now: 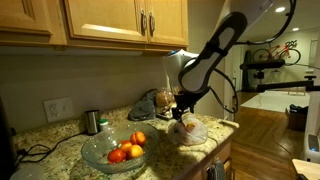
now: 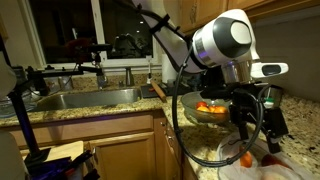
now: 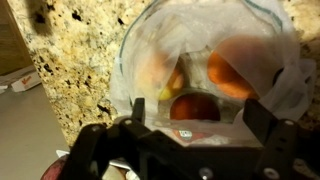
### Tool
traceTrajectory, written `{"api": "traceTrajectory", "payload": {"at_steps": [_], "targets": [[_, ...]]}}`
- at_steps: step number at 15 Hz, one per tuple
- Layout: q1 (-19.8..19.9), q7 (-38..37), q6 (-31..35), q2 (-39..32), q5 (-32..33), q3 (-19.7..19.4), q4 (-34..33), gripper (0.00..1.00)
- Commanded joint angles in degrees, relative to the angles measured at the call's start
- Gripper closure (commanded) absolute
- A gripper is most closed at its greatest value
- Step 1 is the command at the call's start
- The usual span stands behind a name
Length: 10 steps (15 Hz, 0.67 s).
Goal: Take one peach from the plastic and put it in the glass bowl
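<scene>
Granite counter (image 1: 50, 138) under wooden cabinets (image 1: 110, 20) carries everything. In the wrist view a reddish peach (image 3: 195, 107) lies low in the plastic (image 3: 150, 40), whose wrinkled film opens toward the camera. An orange neighbour (image 3: 235, 72) sits at its 1 o'clock and a paler one (image 3: 160, 70) at its 10 o'clock, both close against it. The gripper (image 3: 180, 140) hangs above the bag with its jaws spread wide and holding nothing. The reddish peach lies at 12 o'clock from the gap, roughly centred between the fingers and untouched. In an exterior view the glass bowl (image 1: 95, 150), with four fruits (image 1: 125, 152) inside, stands at 8 o'clock from the bag, with a steel cup (image 1: 92, 122) behind it. The likely trouble is that the pads pinch loose film along with the fruit and drag the bag up. The crowding neighbours could also block one finger, so the round peach squirts out.
</scene>
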<state>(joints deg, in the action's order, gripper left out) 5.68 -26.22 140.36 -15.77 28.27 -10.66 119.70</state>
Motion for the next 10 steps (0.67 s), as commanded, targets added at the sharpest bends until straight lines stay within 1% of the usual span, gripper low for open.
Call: {"api": "traceTrajectory", "payload": {"at_steps": [1,4,7,10], "targets": [[-1.36,-0.97,-1.68,0.11,-0.33,-1.7,-0.01,0.0],[-1.37,-1.85,-2.38,0.08,-0.22,-2.1,-0.15,0.0],[-1.02,-1.84,-1.63,-0.19,-1.15,-2.07,-0.04,0.0],[-0.6,-0.69,-0.6,-0.04,-4.65,-1.27,0.52,0.0]]}}
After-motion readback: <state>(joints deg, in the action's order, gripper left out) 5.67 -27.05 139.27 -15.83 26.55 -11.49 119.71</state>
